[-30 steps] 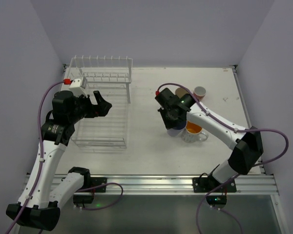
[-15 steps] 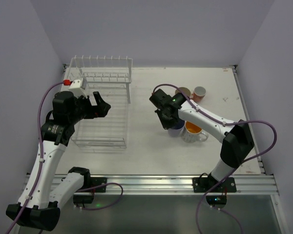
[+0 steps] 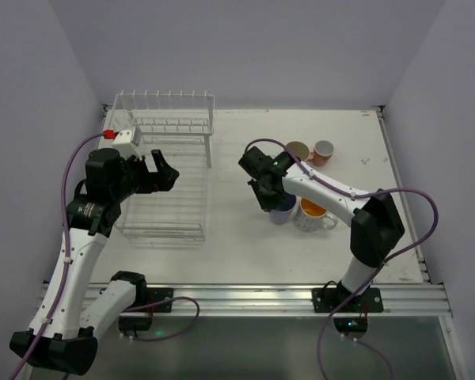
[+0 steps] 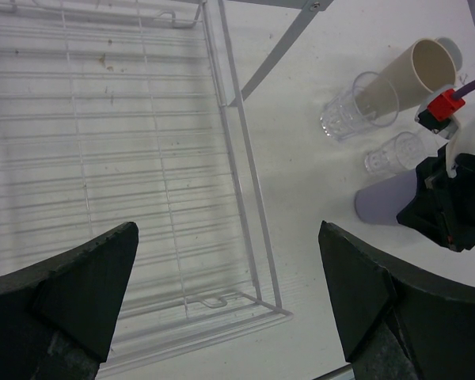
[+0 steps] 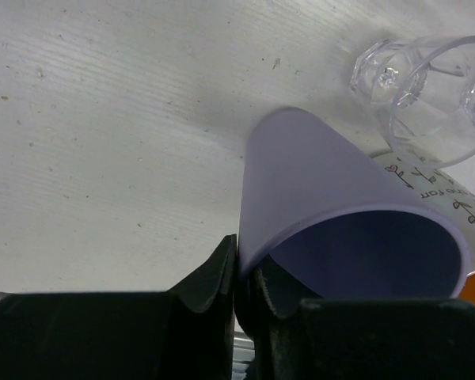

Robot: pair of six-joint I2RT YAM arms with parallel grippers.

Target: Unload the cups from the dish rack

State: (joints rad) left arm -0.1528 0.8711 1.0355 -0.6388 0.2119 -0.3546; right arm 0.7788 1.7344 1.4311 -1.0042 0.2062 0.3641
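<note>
Lavender cup (image 5: 324, 182) — rim pinched by right gripper (image 5: 239, 257), evidently for placement beside white mug (image 3: 307, 222); left gripper (image 4: 228, 229) agape over dish rack (image 3: 162, 210).

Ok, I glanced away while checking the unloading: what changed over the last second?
The right gripper edged left toward the dish rack, its arm's elbow swinging left too. It still pinches the rim of the lavender cup, which barely shifted beside the white mug. The left gripper stayed open over the rack's basket.
</note>
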